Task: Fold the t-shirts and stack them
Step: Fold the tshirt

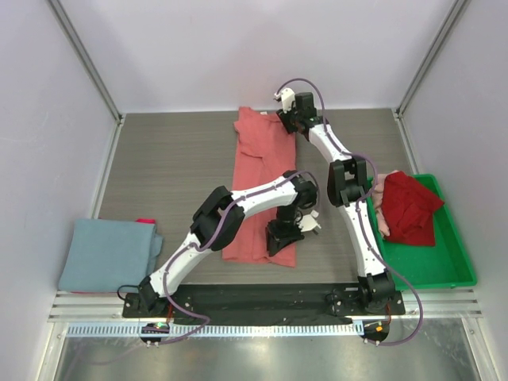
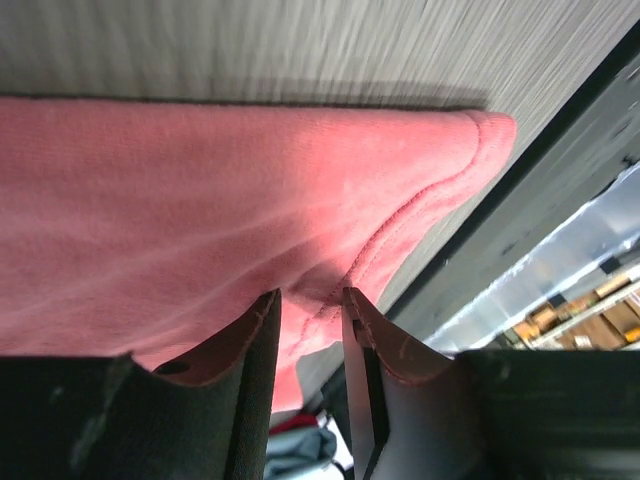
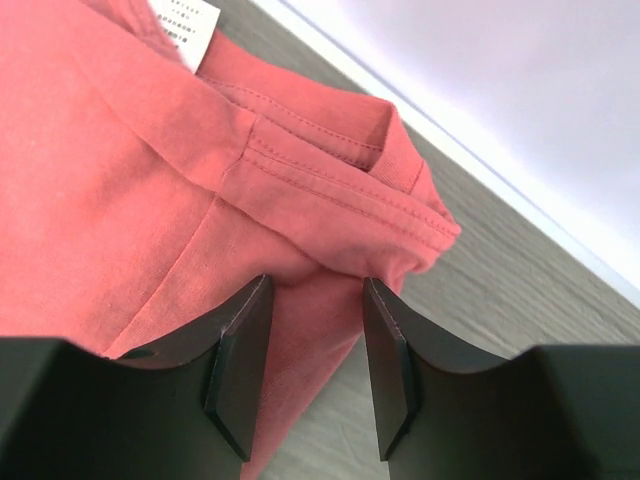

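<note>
Pink t-shirt (image 1: 258, 171) lies lengthwise on mid-worktop (image 1: 175, 175) | we see left gripper (image 2: 312, 330) part open at its near hem corner | right gripper (image 3: 318, 340) is part open over the far corner fold.

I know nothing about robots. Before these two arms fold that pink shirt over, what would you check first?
1. Left gripper holds the near corner of the pink shirt: not yet, its fingers are still part open.
2. Right gripper holds the far end: cannot tell; cloth lies between the fingers, but the gap looks wide.
3. Shirt lies flat: not ok, the far end is rumpled.
4. Blue pile is out of the fold's way: ok.
5. Red shirt is inside the green bin: ok.
</note>
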`<state>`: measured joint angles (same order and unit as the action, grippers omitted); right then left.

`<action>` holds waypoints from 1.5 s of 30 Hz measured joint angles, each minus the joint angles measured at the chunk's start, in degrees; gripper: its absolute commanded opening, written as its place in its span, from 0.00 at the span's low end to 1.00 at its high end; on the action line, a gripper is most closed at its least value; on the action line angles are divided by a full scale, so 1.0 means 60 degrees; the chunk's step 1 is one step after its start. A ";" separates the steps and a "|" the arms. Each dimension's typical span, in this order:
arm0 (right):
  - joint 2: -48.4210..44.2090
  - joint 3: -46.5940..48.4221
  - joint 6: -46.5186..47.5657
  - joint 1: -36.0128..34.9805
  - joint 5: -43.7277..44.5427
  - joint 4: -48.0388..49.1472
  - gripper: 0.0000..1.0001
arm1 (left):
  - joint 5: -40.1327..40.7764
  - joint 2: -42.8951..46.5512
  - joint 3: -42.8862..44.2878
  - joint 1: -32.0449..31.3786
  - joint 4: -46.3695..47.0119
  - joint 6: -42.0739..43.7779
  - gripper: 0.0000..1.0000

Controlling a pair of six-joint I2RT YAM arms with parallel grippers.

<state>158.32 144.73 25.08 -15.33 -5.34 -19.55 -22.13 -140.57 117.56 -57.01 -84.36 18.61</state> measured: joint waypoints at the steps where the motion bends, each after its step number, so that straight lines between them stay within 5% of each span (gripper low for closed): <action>1: 0.0073 0.0073 -0.0062 0.0004 -0.0066 0.0127 0.48 | -0.0084 -0.0058 0.0189 0.0000 0.0069 -0.0011 0.34; 10: 0.0102 0.0109 -0.0900 -0.0029 -0.0215 0.0430 0.53 | -0.0375 0.0007 0.1060 0.0000 0.0772 -0.0029 0.40; 14: -0.1373 -0.1501 -0.1789 0.0106 -0.0240 0.0036 0.53 | -0.0229 0.1716 0.0597 0.0007 0.1180 -0.0211 0.42; 18: -0.4615 -0.4575 -0.3100 0.0452 -0.0506 0.0087 0.53 | 0.1104 0.5034 -0.0390 0.0226 0.2065 -0.1253 0.71; 22: -0.8721 -0.7861 -0.4419 0.0823 -0.1388 0.0412 0.56 | 0.2204 0.7788 -0.1359 0.1574 0.3034 -0.3136 0.68; 28: -1.2560 -1.1978 -0.6167 0.0729 -0.3191 0.0889 0.57 | 0.2284 0.8320 -0.3869 0.4557 0.4186 -0.6113 0.64; 37: -1.3475 -1.7016 -0.7774 0.0648 -0.4932 -0.0455 0.56 | 0.0663 0.7777 -0.8477 0.5461 0.5002 -0.8426 0.62; 45: -1.3672 -1.7777 -0.8007 0.0550 -0.5661 -0.1439 0.57 | -0.0186 0.8324 -1.1242 0.5431 0.7002 -0.9872 0.58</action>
<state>76.29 38.06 -22.96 -12.03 -39.31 -28.18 -23.24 -90.63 50.11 -24.43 -42.35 -40.62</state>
